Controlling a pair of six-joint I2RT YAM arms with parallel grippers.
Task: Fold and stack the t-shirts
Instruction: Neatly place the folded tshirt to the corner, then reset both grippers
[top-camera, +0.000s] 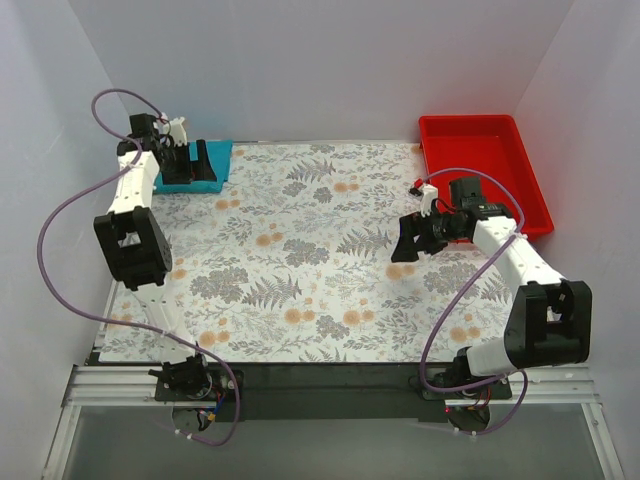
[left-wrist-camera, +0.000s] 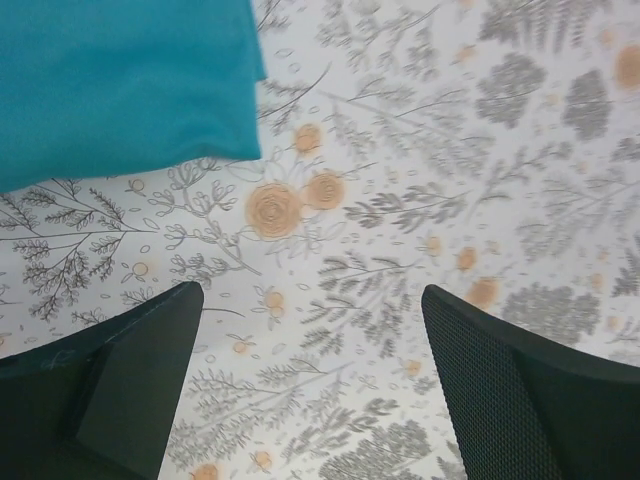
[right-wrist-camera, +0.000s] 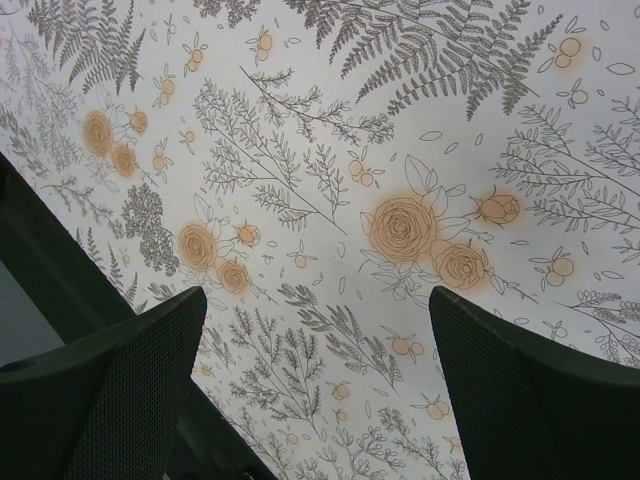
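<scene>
A folded teal-blue t-shirt (top-camera: 205, 168) lies at the far left corner of the flowered table cover. In the left wrist view the t-shirt (left-wrist-camera: 120, 85) fills the upper left. My left gripper (top-camera: 190, 160) hovers over the t-shirt's spot, open and empty; its fingers (left-wrist-camera: 120, 390) frame bare cover beside the t-shirt's edge. My right gripper (top-camera: 412, 240) is open and empty above the cover at the right middle; its fingers (right-wrist-camera: 530, 390) frame only the flower print.
A red plastic tray (top-camera: 520, 170) stands empty at the far right corner, just behind the right arm. White walls close in the left, back and right. The table's dark front edge (right-wrist-camera: 50, 270) shows in the right wrist view.
</scene>
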